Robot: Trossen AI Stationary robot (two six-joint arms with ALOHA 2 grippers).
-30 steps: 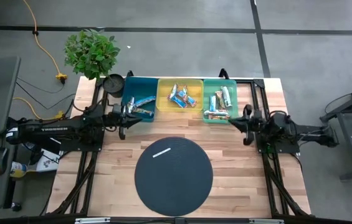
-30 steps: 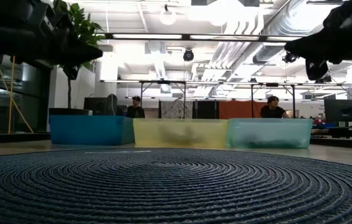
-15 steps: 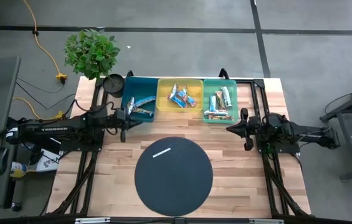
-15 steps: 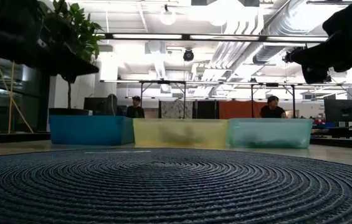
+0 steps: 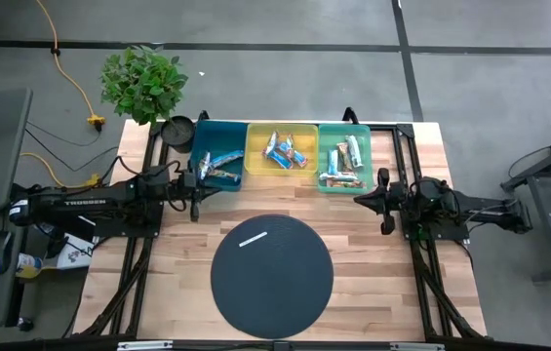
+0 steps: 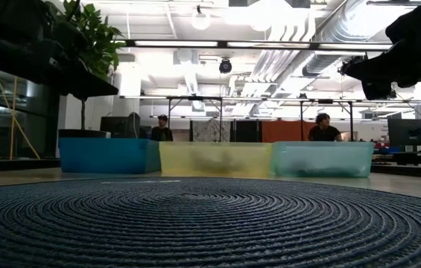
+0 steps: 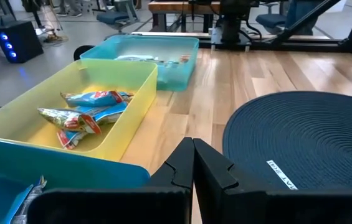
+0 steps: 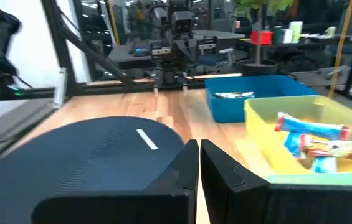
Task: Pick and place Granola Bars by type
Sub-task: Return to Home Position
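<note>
All the Granola Bars (image 5: 285, 151) lie in the blue bin (image 5: 218, 136), yellow bin (image 5: 255, 166) and green bin (image 5: 329, 136), beyond both fingertips; left gripper (image 5: 197, 191) nearest the blue, right gripper (image 5: 359, 200) nearest the green, each with fingers pressed together, holding nothing

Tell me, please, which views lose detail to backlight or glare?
Low view: ceiling lights backlight the left arm and right arm into silhouettes, and the bins' cloudy walls veil their contents. High view: even light, granola bars readable. Left wrist view: evenly lit, no strong glare. Right wrist view: a blown-out white area at its left side.
</note>
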